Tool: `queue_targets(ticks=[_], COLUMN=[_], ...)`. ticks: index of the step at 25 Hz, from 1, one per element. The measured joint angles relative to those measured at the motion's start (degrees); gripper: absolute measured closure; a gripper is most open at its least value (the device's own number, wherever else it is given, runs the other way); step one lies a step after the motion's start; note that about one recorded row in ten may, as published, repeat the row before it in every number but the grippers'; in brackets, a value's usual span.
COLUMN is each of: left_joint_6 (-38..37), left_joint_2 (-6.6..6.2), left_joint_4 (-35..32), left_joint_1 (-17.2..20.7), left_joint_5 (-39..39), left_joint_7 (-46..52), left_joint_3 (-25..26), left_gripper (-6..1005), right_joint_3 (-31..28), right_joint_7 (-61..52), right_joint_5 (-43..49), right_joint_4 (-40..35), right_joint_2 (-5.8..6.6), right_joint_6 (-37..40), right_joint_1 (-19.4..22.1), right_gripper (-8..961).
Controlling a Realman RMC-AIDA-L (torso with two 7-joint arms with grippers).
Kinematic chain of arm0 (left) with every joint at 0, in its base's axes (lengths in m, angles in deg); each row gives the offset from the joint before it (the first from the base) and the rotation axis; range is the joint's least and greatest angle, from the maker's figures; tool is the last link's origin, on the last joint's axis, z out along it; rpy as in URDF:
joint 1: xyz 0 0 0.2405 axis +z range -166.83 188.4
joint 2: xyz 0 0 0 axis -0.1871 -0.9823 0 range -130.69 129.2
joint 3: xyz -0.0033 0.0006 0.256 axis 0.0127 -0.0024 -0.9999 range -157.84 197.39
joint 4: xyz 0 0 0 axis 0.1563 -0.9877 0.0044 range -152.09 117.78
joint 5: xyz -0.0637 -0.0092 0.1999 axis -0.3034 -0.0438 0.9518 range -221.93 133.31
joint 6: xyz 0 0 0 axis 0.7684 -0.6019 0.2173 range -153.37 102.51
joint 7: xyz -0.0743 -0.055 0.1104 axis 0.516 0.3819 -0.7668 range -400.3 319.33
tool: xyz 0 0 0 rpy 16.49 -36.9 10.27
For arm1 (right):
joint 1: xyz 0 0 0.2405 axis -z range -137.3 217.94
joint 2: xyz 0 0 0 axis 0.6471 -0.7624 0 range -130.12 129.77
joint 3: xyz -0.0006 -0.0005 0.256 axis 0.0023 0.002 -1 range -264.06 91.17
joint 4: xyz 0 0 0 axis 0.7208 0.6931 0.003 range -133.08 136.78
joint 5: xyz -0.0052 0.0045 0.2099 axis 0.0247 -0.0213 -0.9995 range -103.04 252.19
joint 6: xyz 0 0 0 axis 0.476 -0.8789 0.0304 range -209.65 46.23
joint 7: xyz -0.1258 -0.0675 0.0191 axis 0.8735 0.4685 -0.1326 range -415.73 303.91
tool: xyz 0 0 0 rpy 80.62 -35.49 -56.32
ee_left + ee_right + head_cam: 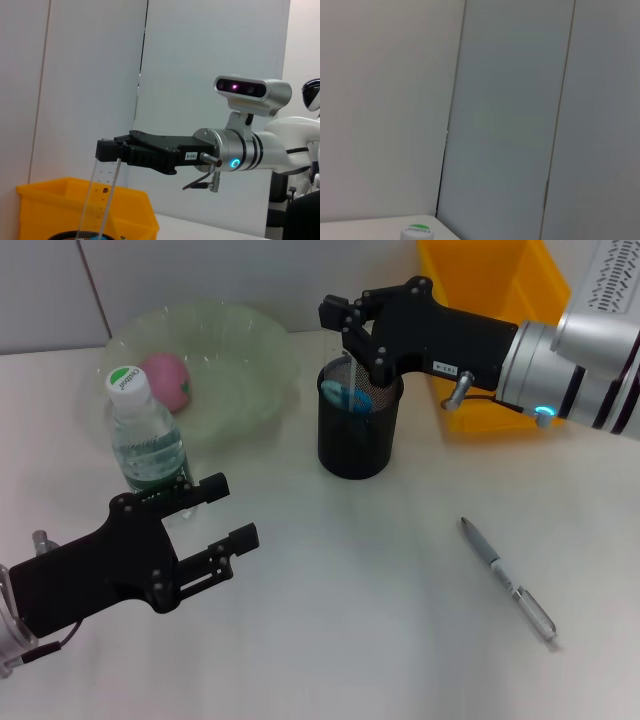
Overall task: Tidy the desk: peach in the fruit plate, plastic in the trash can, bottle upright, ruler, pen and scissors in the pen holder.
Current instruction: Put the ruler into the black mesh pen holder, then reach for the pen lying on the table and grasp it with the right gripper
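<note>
My right gripper (357, 340) hovers over the black mesh pen holder (358, 440), shut on the top of a clear ruler (102, 197) whose lower end stands inside the holder. Blue scissors handles (350, 398) show inside too. In the left wrist view the right gripper (111, 150) pinches the ruler's upper end. A silver pen (507, 582) lies on the table to the right front. The pink peach (167, 380) sits in the pale green fruit plate (250, 360). The bottle (145, 430) stands upright, white cap on. My left gripper (232, 512) is open at the front left, holding nothing.
The yellow trash can (490, 300) stands behind and right of the pen holder, under my right arm, and shows as a yellow bin (75, 205) in the left wrist view. The bottle cap (416, 232) peeks into the right wrist view.
</note>
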Motion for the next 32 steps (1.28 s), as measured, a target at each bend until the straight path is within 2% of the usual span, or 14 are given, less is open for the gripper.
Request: queue_targets(ticks=[13, 18, 24, 32], left_joint_6=[-0.02, -0.18, -0.19, -0.19], left_joint_2=[0.00, -0.07, -0.12, -0.19], left_joint_4=[0.48, 0.48, 0.48, 0.48], left_joint_1=[-0.17, -0.18, -0.29, -0.35], left_joint_5=[0.18, 0.19, 0.19, 0.18], left_joint_7=[-0.11, 0.04, 0.09, 0.09], left_joint_3=[0.14, 0.14, 0.14, 0.14], left_gripper=[354, 354, 354, 354], right_joint_3=[0.81, 0.58, -0.13, -0.25], right_joint_7=[-0.42, -0.49, -0.61, -0.62], right_joint_5=[0.42, 0.14, -0.14, -0.68], right_joint_4=[3.63, 3.47, 3.33, 3.33], right_joint_2=[0.02, -0.13, -0.09, -0.06], right_joint_6=[-2.61, -2.74, -2.47, -3.02], right_joint_1=[-1.53, -0.77, -0.37, -0.34], right_gripper=[831, 826, 606, 397])
